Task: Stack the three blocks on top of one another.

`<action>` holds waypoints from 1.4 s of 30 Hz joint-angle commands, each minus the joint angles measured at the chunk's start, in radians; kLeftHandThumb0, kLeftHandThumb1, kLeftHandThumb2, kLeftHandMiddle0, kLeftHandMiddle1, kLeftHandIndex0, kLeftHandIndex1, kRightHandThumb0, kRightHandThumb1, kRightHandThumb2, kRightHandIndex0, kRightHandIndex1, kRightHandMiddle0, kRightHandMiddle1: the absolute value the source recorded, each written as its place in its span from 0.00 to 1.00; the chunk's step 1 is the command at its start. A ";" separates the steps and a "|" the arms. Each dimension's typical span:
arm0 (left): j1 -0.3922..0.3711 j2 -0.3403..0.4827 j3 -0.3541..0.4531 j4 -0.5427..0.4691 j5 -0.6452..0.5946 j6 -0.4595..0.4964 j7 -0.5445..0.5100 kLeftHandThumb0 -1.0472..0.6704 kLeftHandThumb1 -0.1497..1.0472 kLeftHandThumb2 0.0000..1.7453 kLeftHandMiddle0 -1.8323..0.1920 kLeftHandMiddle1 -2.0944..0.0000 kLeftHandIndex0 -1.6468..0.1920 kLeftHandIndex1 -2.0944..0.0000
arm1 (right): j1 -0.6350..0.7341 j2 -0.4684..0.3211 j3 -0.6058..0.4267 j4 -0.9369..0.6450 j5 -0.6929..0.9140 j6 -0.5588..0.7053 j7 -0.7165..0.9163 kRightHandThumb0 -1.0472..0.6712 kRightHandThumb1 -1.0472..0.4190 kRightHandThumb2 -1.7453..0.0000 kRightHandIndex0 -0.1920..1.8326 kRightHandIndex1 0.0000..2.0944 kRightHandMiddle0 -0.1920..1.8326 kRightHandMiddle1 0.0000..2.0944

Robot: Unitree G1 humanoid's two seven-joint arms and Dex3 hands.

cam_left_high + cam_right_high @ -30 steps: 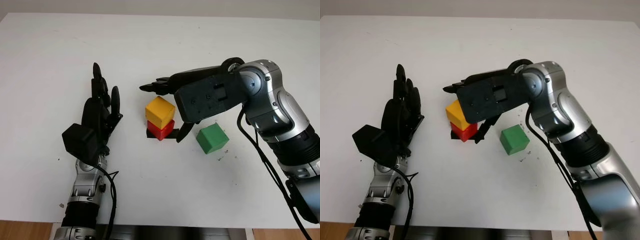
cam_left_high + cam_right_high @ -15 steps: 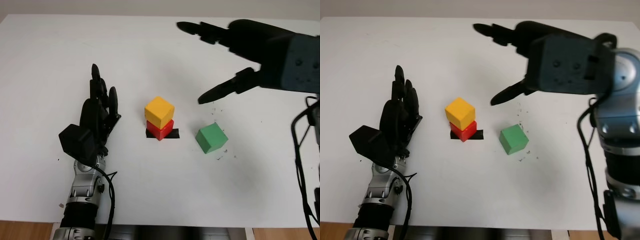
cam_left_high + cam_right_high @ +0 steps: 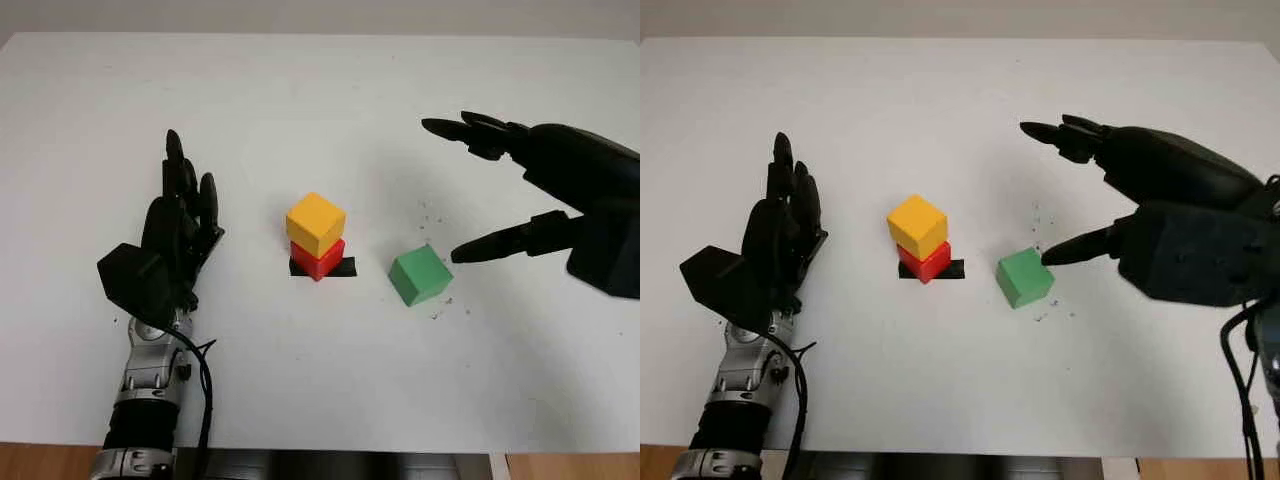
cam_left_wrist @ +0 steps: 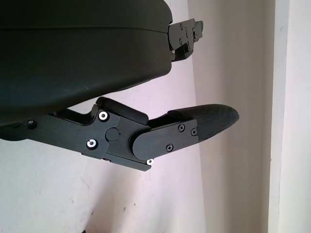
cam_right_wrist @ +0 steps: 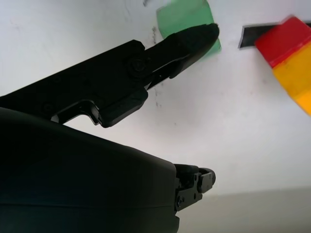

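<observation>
A yellow block [image 3: 316,222] sits on a red block [image 3: 319,258], and the pair stands on a black mark near the table's middle. To their right lies a green block [image 3: 420,276] alone on the table. My right hand [image 3: 478,190] is open above the table, just right of the green block and higher than it, holding nothing; its lower finger [image 3: 1077,246] points at that block. In the right wrist view the green block [image 5: 170,17] and the red block [image 5: 283,41] lie past the fingertip. My left hand [image 3: 172,235] is open, parked left of the stack.
The white table [image 3: 320,90] has small dark specks around the green block. The black mark [image 3: 346,267] shows under the red block. The table's front edge runs along the bottom of the head views.
My right hand let go of the yellow block on the red one, rose away to the back right, then came down to the right of the green block. The left hand barely shifted.
</observation>
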 commanded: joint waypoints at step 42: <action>0.005 0.085 0.047 -0.032 -0.067 0.067 -0.092 0.22 1.00 0.38 1.00 1.00 1.00 1.00 | 0.039 -0.022 0.176 0.110 -0.321 -0.284 -0.164 0.34 0.10 0.97 0.30 0.04 0.35 0.57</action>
